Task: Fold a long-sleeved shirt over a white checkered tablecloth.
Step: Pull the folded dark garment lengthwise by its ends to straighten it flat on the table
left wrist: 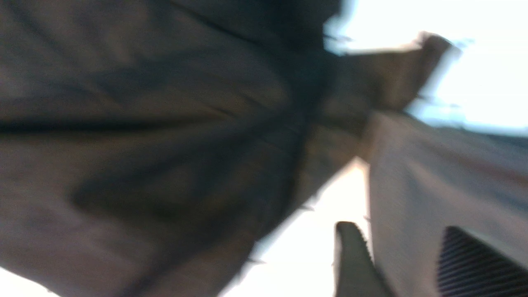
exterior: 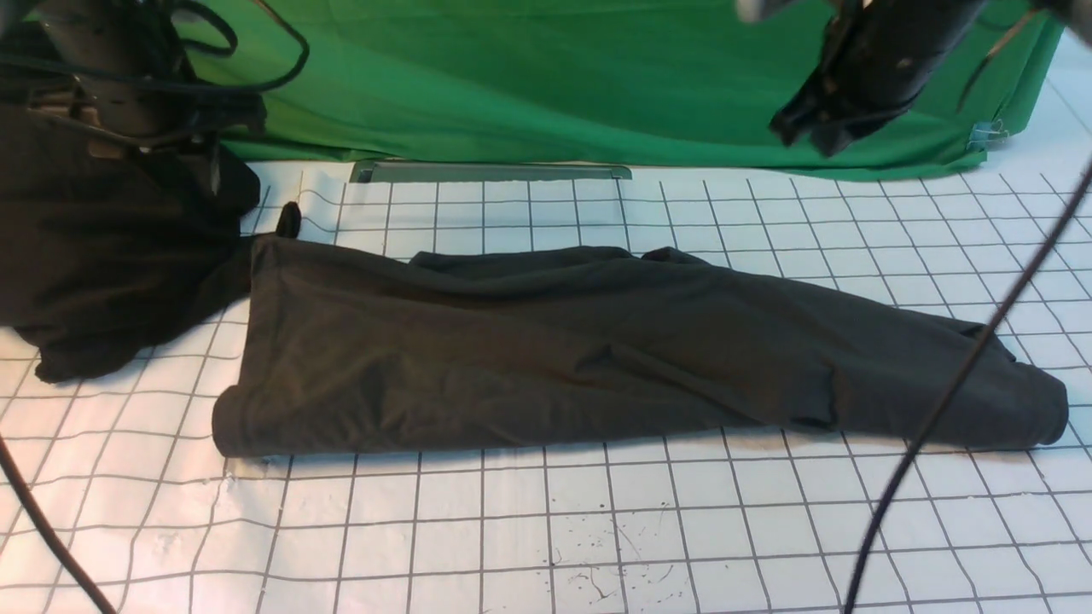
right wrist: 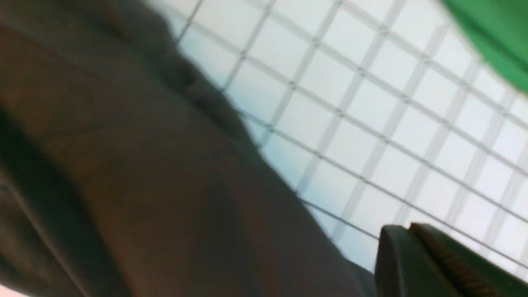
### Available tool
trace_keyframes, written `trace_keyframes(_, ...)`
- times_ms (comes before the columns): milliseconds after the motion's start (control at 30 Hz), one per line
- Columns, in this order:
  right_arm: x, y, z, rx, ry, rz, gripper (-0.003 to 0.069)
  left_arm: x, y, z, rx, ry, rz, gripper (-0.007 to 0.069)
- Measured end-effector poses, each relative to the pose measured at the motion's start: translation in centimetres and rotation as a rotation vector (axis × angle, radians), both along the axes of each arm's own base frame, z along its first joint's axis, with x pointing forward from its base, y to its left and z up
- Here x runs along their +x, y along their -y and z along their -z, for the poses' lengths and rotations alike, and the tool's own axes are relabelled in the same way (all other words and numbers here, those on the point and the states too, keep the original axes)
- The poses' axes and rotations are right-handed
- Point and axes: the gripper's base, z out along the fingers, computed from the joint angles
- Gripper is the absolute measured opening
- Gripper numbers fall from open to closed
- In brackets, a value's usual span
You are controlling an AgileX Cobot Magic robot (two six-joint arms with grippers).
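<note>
- Under me the white checkered tablecloth (exterior: 597, 529) is lying flat, with a green cloth (exterior: 554, 77) hanging behind.
- My left gripper (left wrist: 398, 227) is closing beside a dark cloth bunch (exterior: 102, 256); I cannot tell whether it belongs to the shirt.
- My right gripper (exterior: 806, 128) is hovering high and shut.
- The long-sleeved shirt (exterior: 554, 350) is lying folded lengthwise across the tablecloth's middle.

White checkered tablecloth (exterior: 768, 529) filling the lower frame, dark shirt (exterior: 554, 350) folded in a long band across the middle, darker bundle (exterior: 94, 281) at left, green cloth (exterior: 554, 85) along the top
</note>
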Motion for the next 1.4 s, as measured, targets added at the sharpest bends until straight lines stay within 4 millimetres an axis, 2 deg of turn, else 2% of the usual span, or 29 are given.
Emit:
trace_keyframes(67, -0.6, 1.4, -0.7, 0.003, 0.004, 0.03, 0.0008, -0.3, 0.7, 0.1, -0.071, -0.017, 0.038, 0.0073)
trace_keyframes(167, -1.1, 4.0, 0.1, 0.003, -0.045, 0.104, 0.0013, -1.0, 2.5, 1.3, -0.199, -0.067, 0.118, 0.0011)
trace_keyframes(267, -1.6, 7.0, 2.4, 0.001, -0.144, 0.181, 0.006, -2.2, 4.8, 3.6, -0.247, -0.159, 0.196, 0.0)
trace_keyframes(367, -2.1, 9.9, 5.8, 0.043, -0.276, 0.262, 0.0183, -4.0, 7.5, 6.4, -0.236, -0.261, 0.274, -0.0003)
trace_keyframes(400, -2.1, 10.1, 6.0, 0.046, -0.284, 0.267, 0.0183, -4.1, 7.7, 6.7, -0.234, -0.269, 0.281, -0.0004)
trace_keyframes(433, -2.2, 11.6, 7.5, 0.066, -0.335, 0.31, 0.0271, -4.8, 9.1, 7.9, -0.227, -0.293, 0.315, -0.0004)
trace_keyframes(467, -2.3, 11.6, 7.7, 0.067, -0.341, 0.311, 0.0281, -4.9, 9.2, 8.0, -0.226, -0.294, 0.318, -0.0004)
trace_keyframes(500, -2.2, 12.6, 8.8, 0.079, -0.374, 0.341, 0.0334, -5.3, 10.0, 8.8, -0.221, -0.299, 0.333, -0.0004)
trace_keyframes(600, -1.7, 14.4, 10.8, 0.099, -0.407, 0.39, 0.0425, -5.7, 10.6, 10.2, -0.2, -0.285, 0.344, -0.0004)
trace_keyframes(667, -1.4, 14.6, 11.4, 0.105, -0.412, 0.395, 0.0434, -5.8, 10.5, 10.6, -0.192, -0.281, 0.343, -0.0004)
trace_keyframes(767, -0.6, 14.7, 13.6, 0.111, -0.426, 0.385, 0.0444, -5.8, 10.1, 11.1, -0.144, -0.276, 0.35, -0.0004)
trace_keyframes(833, 0.0, 14.6, 15.2, 0.122, -0.442, 0.384, 0.0444, -5.8, 9.9, 11.1, -0.118, -0.272, 0.355, -0.0004)
trace_keyframes(933, 0.2, 14.5, 16.5, 0.126, -0.468, 0.379, 0.0431, -5.7, 9.8, 11.1, -0.112, -0.272, 0.353, -0.0004)
trace_keyframes(1000, 0.3, 14.5, 17.4, 0.123, -0.489, 0.371, 0.0338, -5.7, 9.8, 11.1, -0.112, -0.272, 0.352, -0.0004)
trace_keyframes(1067, 0.3, 14.5, 17.5, 0.121, -0.492, 0.361, 0.0167, -5.8, 9.8, 11.1, -0.112, -0.273, 0.35, -0.0004)
trace_keyframes(1100, 0.3, 14.5, 17.4, 0.12, -0.49, 0.359, 0.0101, -5.8, 9.8, 11.1, -0.112, -0.273, 0.349, -0.0004)
trace_keyframes(1167, 0.5, 14.5, 16.9, 0.114, -0.474, 0.351, 0.0043, -5.8, 9.8, 11.1, -0.111, -0.28, 0.35, -0.0004)
trace_keyframes(1300, 1.0, 14.7, 15.4, 0.113, -0.415, 0.343, 0.0034, -5.9, 9.8, 11.2, -0.111, -0.284, 0.35, -0.0004)
trace_keyframes(1367, 1.8, 14.9, 13.7, 0.116, -0.352, 0.338, 0.0033, -5.9, 9.8, 11.2, -0.111, -0.285, 0.35, -0.0004)
trace_keyframes(1400, 1.9, 14.9, 13.4, 0.116, -0.342, 0.337, 0.0033, -5.9, 9.8, 11.2, -0.111, -0.286, 0.35, -0.0004)
